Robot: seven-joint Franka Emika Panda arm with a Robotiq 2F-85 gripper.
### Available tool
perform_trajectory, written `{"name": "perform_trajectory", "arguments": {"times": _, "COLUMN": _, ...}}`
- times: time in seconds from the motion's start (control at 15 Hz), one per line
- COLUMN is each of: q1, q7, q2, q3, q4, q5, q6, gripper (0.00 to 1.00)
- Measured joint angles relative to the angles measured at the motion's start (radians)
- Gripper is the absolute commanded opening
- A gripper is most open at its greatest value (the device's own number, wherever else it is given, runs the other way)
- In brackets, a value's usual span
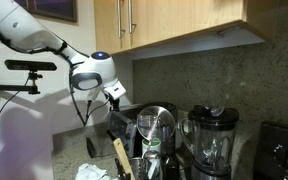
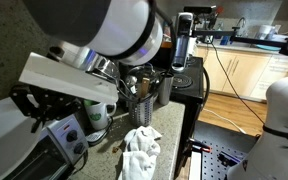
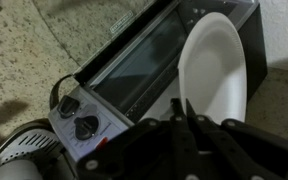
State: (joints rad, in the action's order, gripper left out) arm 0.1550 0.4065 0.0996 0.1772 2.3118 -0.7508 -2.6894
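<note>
Speckled granite table [image 3: 24, 60] under wooden cabinets [image 1: 174, 25] carries the kitchen things. Above it the pincer [image 3: 189, 125] is clamped tight on a white plastic plate [image 3: 214, 70], which hangs over the black and silver toaster oven [image 3: 149, 60], apparently clear of it. Judging by this, the pick-up looks done and the plate is not yet set down anywhere. Counted: one plate held, one oven with two dark knobs [image 3: 87, 127], one crumpled white cloth [image 2: 139, 150], one glass blender [image 1: 212, 140].
</note>
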Motion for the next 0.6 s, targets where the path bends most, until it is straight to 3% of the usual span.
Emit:
{"name": "perform_trajectory", "arguments": {"times": 0.13, "q1": 0.011, "q7": 0.018, "q2": -0.071, "q3": 0.013, "q4": -0.011, "q5": 0.0, "q6": -0.112, "gripper": 0.01}}
{"name": "perform_trajectory", "arguments": {"times": 0.2, "q1": 0.017, "q7": 0.029, "q2": -0.108, "q3": 0.02, "q4": -0.019, "q5": 0.0, "q6": -0.163, "gripper": 0.27}}
{"name": "perform_trajectory", "arguments": {"times": 0.33, "q1": 0.033, "q7": 0.05, "q2": -0.173, "q3": 0.024, "q4": -0.04, "q5": 0.002, "q6": -0.233, "gripper": 0.33}}
{"name": "perform_trajectory", "arguments": {"times": 0.6, "q1": 0.055, "q7": 0.076, "q2": -0.228, "q3": 0.024, "q4": -0.074, "q5": 0.004, "q6": -0.289, "gripper": 0.64}}
